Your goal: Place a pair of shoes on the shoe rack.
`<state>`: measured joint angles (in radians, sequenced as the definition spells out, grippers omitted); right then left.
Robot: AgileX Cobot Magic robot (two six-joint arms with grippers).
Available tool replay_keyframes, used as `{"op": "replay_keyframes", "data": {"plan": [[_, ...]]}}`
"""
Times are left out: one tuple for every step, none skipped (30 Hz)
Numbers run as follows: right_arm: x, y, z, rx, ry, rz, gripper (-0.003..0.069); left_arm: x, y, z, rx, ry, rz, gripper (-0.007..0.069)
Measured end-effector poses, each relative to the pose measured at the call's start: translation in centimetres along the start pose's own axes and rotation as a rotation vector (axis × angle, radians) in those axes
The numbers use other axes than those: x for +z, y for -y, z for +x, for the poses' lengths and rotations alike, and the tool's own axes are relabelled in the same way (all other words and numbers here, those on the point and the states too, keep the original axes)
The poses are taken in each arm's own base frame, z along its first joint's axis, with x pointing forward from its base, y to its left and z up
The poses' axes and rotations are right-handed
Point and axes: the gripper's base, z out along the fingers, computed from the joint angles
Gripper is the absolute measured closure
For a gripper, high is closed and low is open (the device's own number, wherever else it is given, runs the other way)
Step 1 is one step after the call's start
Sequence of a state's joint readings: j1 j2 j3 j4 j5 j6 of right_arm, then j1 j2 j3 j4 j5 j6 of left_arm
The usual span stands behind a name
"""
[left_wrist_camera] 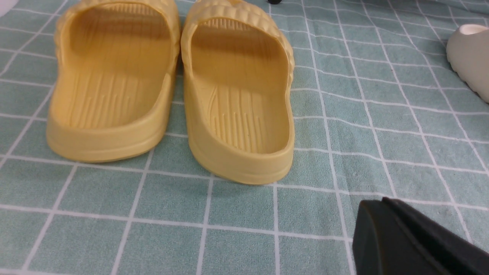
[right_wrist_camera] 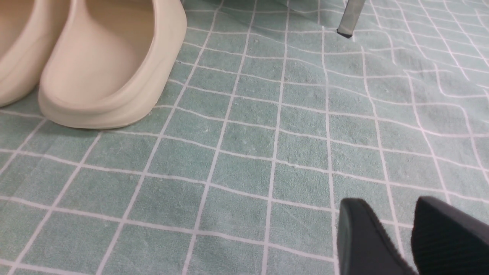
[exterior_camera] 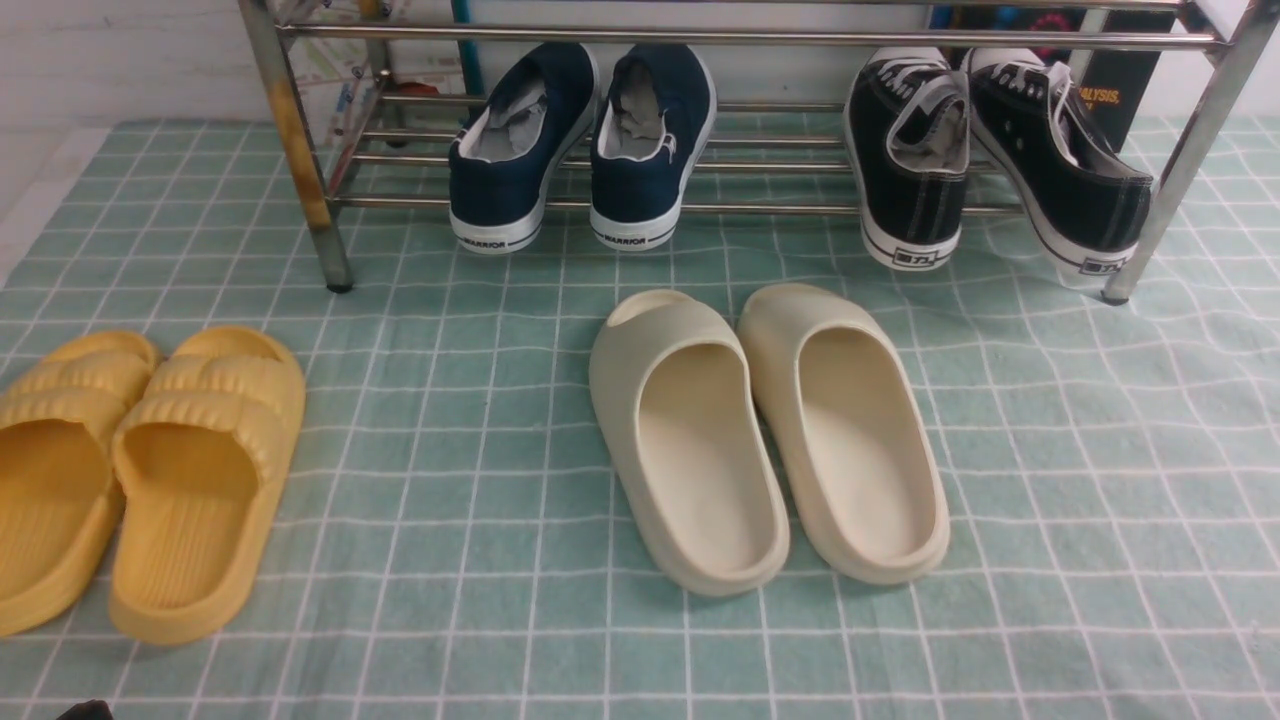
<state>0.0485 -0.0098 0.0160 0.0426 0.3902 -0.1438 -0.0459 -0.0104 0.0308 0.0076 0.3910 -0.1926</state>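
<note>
Front view, navy canvas shoes [exterior_camera: 580, 140], chrome-tube rack [exterior_camera: 300, 160]

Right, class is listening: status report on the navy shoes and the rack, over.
Right gripper open, empty, low over cloth. Left gripper empty, jaws closed. Navy shoes on shoe rack, heels toward camera. Nothing blocking.

Floor covered by a pale green cloth [exterior_camera: 480, 480] gridded with white lines, rumpled toward the right; bare whitish floor strip [exterior_camera: 40, 180] at the far left edge; white wall [exterior_camera: 120, 50] behind; a dark box with orange lettering [exterior_camera: 1125, 85] against the wall at right; light even, shadows soft.
</note>
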Motion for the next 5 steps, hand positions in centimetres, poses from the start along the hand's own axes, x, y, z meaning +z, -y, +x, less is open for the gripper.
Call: {"op": "replay_keyframes", "data": {"plan": [[0.0,0.0,0.0,0.0,0.0,0.0,0.0419,0.0,0.0,0.0,0.0,0.0,0.0,0.0636],[0.0,0.0,0.0,0.0,0.0,0.0,0.0419,0.0,0.0,0.0,0.0,0.0,0.0,0.0634],[0.0,0.0,0.0,0.0,0.0,0.0,0.0419,0.0,0.0,0.0,0.0,0.0,0.0,0.0634],[0.0,0.0,0.0,0.0,0.0,0.0,0.0419,0.0,0.0,0.0,0.0,0.0,0.0,0.0634],[0.0,0.0,0.0,0.0,0.0,0.0,0.0419,0.0,0.0,0.0,0.0,0.0,0.0,0.0634]]}}
